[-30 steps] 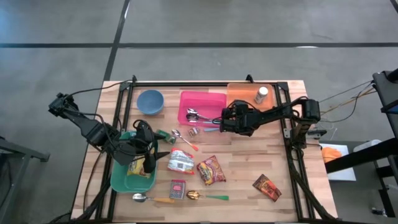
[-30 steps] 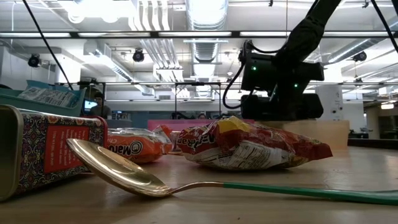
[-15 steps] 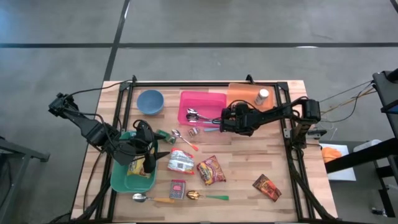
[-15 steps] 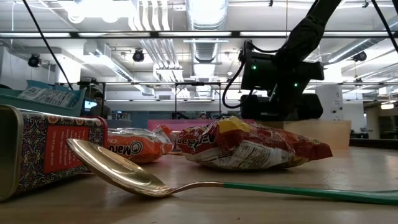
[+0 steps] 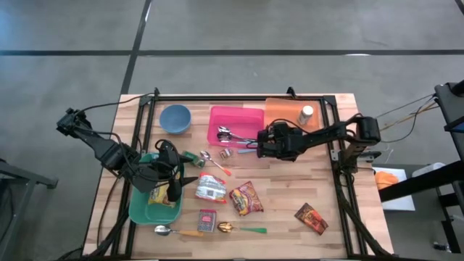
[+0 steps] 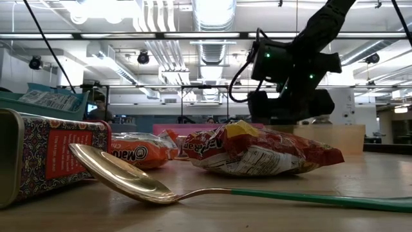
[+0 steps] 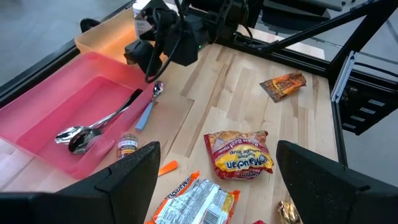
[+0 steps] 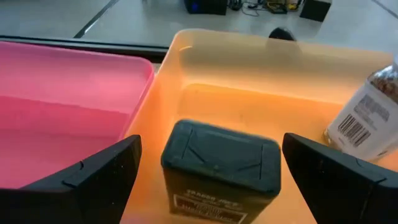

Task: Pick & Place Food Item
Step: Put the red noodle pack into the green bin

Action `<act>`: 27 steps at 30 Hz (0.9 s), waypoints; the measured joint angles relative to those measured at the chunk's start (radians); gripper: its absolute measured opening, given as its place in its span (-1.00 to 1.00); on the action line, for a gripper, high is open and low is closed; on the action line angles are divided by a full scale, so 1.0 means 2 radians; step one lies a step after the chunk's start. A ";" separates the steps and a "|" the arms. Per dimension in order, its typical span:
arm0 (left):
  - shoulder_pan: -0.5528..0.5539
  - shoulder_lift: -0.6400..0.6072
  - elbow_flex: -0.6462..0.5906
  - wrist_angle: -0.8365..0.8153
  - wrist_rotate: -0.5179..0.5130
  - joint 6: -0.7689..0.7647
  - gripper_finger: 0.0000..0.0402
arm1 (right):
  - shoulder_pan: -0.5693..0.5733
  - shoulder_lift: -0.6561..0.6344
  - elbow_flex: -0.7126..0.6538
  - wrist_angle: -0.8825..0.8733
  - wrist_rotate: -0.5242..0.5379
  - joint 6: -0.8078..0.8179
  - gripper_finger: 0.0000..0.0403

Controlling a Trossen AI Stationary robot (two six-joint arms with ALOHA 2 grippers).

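- Your right gripper is open wide, with one finger on each side of a dark box.
- There is a gap between the box and one finger. On the other side you cannot tell if they touch.
- The box stands upright, inside the orange tray.
- A small bottle stands in the orange tray, off to the side of the box.
- From above, this gripper is by the corner where the pink tray and the orange tray meet.
- Two spoons lie in the pink tray.
- A blue-handled spoon lies on the table just beside the pink tray, under the gripper.
- Your left gripper is open too and holds nothing. It hangs over the green tray.
- A yellow pack lies in the green tray.
- In the middle of the table lie a noodle pack and a red bag, close together.
- A brown packet lies well apart from them.
- Near the front edge you have a small tin and a gold spoon.
- A blue bowl sits at the far side.
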 joint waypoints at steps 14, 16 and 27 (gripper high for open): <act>0.000 0.000 0.000 -0.001 0.000 0.000 0.62 | 0.073 -0.105 0.000 -0.006 -0.017 -0.118 0.92; 0.000 0.000 0.000 -0.001 0.000 0.000 0.62 | 0.092 -0.132 0.001 -0.007 -0.063 -0.145 0.92; 0.000 0.000 0.000 -0.003 0.000 0.017 0.62 | 0.213 -0.216 0.001 -0.119 -0.315 -0.053 0.92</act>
